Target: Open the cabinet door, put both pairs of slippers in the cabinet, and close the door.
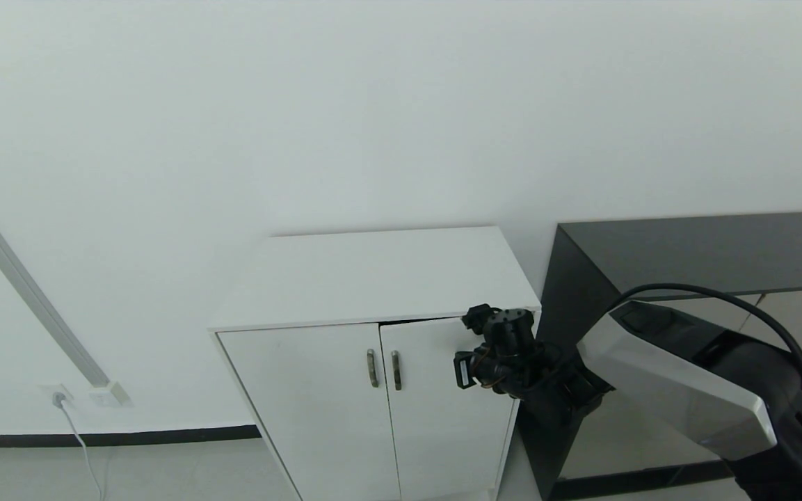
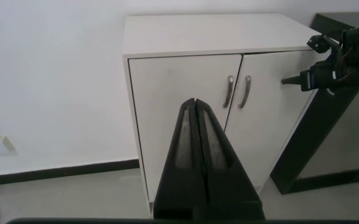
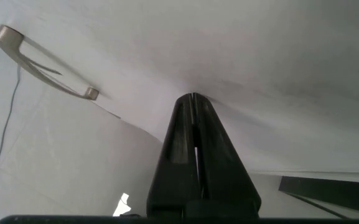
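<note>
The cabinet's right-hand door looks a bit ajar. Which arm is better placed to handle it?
Right, probably. The right gripper, shut, has its tips against the right door. The left gripper, also shut, hangs back from the cabinet.

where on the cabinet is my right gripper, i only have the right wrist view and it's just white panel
Observer: The right gripper is shut, and its tip seems to touch the right door high up about midway across, well away from its handle.
Operator: is that door closed
Observer: Not fully. The head view shows a thin dark gap along the door's top edge, under the cabinet top. The left door sits flush.
Operator: and the left arm
Observer: The left gripper is shut and held back from the cabinet front, touching nothing.
</note>
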